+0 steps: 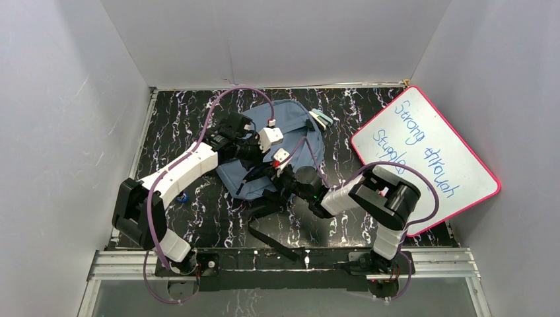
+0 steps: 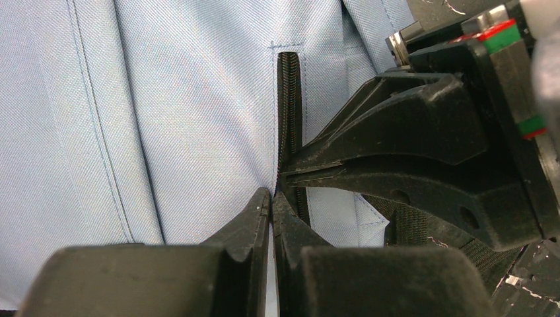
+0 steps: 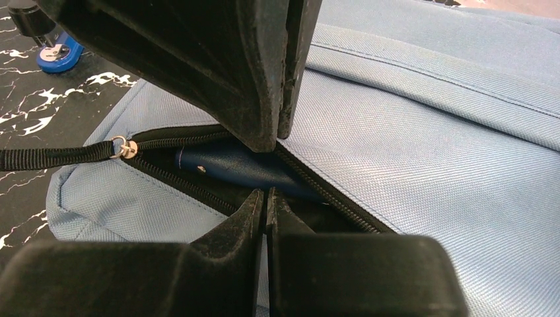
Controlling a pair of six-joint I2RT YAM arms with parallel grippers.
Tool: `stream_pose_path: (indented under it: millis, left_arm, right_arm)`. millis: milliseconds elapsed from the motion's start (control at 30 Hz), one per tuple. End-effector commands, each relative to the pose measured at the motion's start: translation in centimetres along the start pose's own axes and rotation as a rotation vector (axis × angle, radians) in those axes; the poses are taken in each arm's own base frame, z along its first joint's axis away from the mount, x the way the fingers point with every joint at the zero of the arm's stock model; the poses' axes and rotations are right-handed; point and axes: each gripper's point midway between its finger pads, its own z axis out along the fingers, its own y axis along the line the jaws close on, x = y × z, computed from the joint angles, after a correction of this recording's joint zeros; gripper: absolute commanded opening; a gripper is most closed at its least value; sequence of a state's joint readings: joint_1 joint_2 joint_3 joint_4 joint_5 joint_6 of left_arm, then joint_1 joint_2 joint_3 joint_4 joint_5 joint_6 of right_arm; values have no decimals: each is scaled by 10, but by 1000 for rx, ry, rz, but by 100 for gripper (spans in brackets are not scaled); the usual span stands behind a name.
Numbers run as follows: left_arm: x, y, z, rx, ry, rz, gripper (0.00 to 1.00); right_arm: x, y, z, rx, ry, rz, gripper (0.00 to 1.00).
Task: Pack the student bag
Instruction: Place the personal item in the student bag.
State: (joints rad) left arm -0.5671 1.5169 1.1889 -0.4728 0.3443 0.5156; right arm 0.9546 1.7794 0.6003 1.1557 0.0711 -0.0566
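Right hand sits pinched together; left hand is clamped on the student bag pocket lip.

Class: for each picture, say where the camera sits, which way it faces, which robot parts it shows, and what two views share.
Top external: above and behind the bases, looking down on the table, student bag, left arm and right arm.
Left wrist: on the left arm, facing the bag's zipper; left gripper at bottom.
Right wrist: on the right arm, facing the open pocket; right gripper at bottom.
Shared: each wrist view shows the other arm's gripper.
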Motion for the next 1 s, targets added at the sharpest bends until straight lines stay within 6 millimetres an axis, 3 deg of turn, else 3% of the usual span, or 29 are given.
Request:
stream_pose_path:
  millis: [0, 633, 833, 967]
  left_arm:
    - [-21, -3, -9, 17, -57, 15, 0]
    - [-19, -5, -9, 21, -54, 10, 0]
    - [-19, -5, -9, 20, -54, 9, 0]
    - [-17, -6, -6, 29, -47, 4, 0]
  right_arm:
    - [-33, -5, 13, 14, -110, -8, 13]
    - [-25, -5, 32, 10, -109, -30, 13]
    - [-30, -8, 38, 13, -140, -53, 13]
    - [-40, -7, 29, 2, -168, -61, 13]
